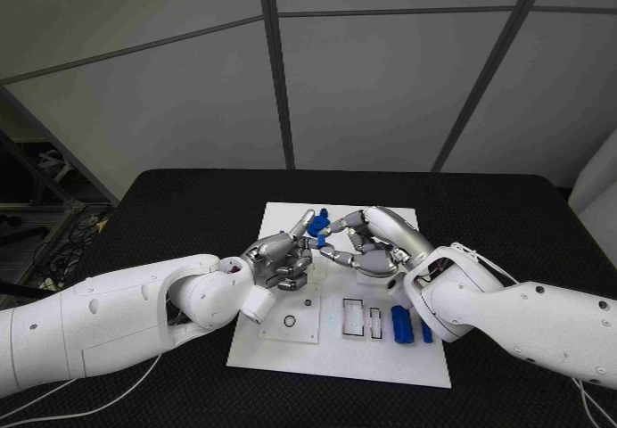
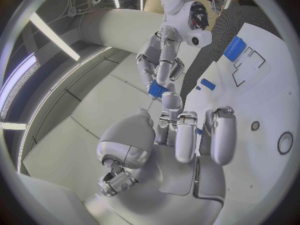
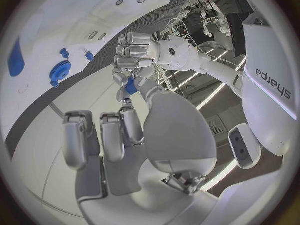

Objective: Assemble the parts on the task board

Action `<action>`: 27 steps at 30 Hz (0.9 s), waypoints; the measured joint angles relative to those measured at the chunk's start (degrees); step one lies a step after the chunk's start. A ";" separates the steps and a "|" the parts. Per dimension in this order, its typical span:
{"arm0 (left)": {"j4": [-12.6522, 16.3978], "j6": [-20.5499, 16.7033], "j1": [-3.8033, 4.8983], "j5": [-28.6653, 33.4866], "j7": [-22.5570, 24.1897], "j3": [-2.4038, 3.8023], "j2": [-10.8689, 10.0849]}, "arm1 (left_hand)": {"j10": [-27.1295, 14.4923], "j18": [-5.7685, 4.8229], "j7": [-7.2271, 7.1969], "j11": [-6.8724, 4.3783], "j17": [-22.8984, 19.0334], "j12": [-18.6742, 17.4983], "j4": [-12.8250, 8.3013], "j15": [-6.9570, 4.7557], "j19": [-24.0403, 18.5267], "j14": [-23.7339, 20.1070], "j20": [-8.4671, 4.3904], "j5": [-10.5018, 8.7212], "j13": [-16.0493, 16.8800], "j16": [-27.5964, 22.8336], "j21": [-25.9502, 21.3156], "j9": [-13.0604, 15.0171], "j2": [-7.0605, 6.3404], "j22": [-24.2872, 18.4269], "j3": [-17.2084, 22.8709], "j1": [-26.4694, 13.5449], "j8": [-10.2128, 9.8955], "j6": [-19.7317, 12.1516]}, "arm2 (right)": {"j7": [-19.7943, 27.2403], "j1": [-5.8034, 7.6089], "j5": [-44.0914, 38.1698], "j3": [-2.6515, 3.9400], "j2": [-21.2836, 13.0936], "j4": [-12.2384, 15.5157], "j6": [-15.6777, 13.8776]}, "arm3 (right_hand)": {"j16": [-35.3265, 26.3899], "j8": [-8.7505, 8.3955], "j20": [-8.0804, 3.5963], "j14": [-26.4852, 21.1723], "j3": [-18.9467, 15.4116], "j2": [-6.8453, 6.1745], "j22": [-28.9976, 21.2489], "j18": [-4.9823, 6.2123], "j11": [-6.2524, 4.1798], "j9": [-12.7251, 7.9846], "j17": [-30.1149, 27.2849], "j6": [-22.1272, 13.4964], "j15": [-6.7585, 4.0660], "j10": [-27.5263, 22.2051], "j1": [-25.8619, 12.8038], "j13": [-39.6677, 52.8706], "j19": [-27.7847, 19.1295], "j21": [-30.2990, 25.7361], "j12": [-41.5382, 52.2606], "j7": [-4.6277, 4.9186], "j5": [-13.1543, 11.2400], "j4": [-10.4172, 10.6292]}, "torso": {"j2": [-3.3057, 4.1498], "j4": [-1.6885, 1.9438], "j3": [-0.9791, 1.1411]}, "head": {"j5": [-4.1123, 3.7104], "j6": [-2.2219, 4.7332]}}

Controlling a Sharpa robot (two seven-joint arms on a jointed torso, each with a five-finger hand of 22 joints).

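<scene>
Above the task board, toward its 12 o'clock edge, the right robot hand pinches a small blue part. It looks light, stiff and slippery; fingertip grips at its ends suit it.

Even, fairly bright light falls from above on the board; beside it the black table stays dark and matte; soft shadows lie on the board just under the left hand and right hand; ceiling strip lamps glare white beyond the board in both wrist views; there straight edges bow toward the circle's rim; the near fingers look slightly soft.
</scene>
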 measured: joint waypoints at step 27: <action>-0.06 -0.05 -0.02 0.20 0.00 -0.02 -0.30 | 0.22 0.00 -0.21 -0.22 0.00 0.22 0.16 0.00 -0.01 0.00 0.00 0.00 0.18 0.00 0.00 0.29 0.00 0.00 0.15 0.00 -0.02 0.21 | -0.08 0.01 -0.07 0.01 -0.82 0.38 0.02 | 0.00 0.03 0.00 0.00 0.06 0.03 0.00 0.00 0.00 0.00 0.00 0.09 0.00 0.00 0.03 0.00 0.00 0.00 0.00 0.09 0.16 -0.06 | -0.01 0.04 -0.03 | -0.04 -0.14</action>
